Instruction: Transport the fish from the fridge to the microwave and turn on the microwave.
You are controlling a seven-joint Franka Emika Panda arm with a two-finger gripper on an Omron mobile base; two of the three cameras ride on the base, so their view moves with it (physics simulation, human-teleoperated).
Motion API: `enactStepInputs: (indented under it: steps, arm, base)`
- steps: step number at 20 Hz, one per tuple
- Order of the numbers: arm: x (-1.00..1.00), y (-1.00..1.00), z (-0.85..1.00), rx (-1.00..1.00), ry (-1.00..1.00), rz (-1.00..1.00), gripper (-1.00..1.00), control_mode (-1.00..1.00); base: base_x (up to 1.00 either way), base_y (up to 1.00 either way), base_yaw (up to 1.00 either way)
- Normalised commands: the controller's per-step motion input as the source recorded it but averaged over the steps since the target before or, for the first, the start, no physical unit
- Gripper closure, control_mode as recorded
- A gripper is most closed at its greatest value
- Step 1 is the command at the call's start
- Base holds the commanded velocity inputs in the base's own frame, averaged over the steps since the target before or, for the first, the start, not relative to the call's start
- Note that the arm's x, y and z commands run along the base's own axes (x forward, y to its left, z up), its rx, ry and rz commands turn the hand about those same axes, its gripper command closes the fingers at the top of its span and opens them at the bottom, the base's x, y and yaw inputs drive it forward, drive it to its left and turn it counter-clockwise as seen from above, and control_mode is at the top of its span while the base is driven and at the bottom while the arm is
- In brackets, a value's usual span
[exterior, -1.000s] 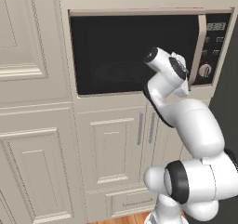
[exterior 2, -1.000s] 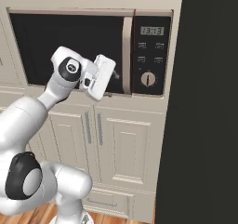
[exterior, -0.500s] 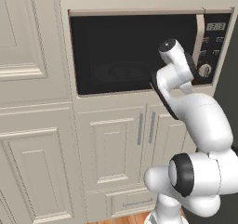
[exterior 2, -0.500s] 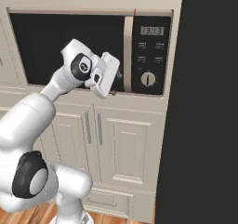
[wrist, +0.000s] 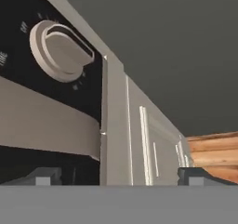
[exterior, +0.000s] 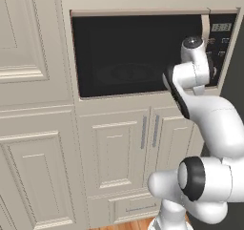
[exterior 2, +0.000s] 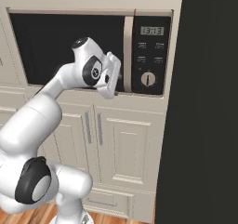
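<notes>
Right base view, left to right: white arm [exterior 2: 42,121] rises from lower left and reaches up to the microwave [exterior 2: 69,49], whose dark glass door is shut. The claw [exterior 2: 115,74] sits at the lower right corner of the door, just beside the curved beige handle [exterior 2: 128,51]. Right of the handle: black panel with lit display [exterior 2: 152,30], button rows, and round knob [exterior 2: 147,78]. Further right a tall dark slab [exterior 2: 204,102] fills the frame edge to edge; what it is cannot be told. Cream panelled cabinet doors [exterior 2: 130,151] with slim bar pulls stand below the microwave; a strip of wood floor [exterior 2: 28,216] shows at bottom left.

Left base view: cream panelled cabinets [exterior: 33,129] at left, microwave door [exterior: 133,52] centre. Arm wrist covers the handle's lower part and the left edge of the panel; the claw itself is hidden behind the wrist.

Hand view: knob [wrist: 60,49] upper left on the black panel, handle [wrist: 46,121] crossing below it, cabinet edge [wrist: 139,139] centre, floor at right. Two finger tips [wrist: 44,176] stand well apart at the bottom edge, nothing between them: claw released.

Interior behind the glass reads as dark; a faint round shape shows, the fish cannot be made out.
</notes>
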Motion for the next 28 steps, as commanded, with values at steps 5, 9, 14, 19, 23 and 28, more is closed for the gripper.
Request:
enactStepInputs:
  steps: [5, 9, 14, 19, 23, 28]
  arm:
    - [-0.09, 0.0, 0.0, 0.09, 0.03, 0.19, -1.0, -1.0]
    - [-0.41, 0.0, 0.01, 0.04, 0.0, 0.09, -1.0, -1.0]
    - [-0.41, -0.02, 0.01, 0.11, 0.0, 0.04, -1.0, -1.0]
    - [-0.28, -0.2, 0.11, 0.21, 0.0, 0.03, -1.0, -1.0]
    - [-0.35, -0.26, 0.19, 0.24, -0.04, 0.02, -1.0, -1.0]
    - [-0.19, -0.21, 0.19, 0.22, -0.04, 0.0, -1.0, -1.0]
  base:
    - [0.0, 0.0, 0.0]
    - [0.0, 0.0, 0.0]
    - [0.0, 0.0, 0.0]
    - [0.0, 0.0, 0.0]
    - [0.0, 0.0, 0.0]
    - [0.0, 0.0, 0.0]
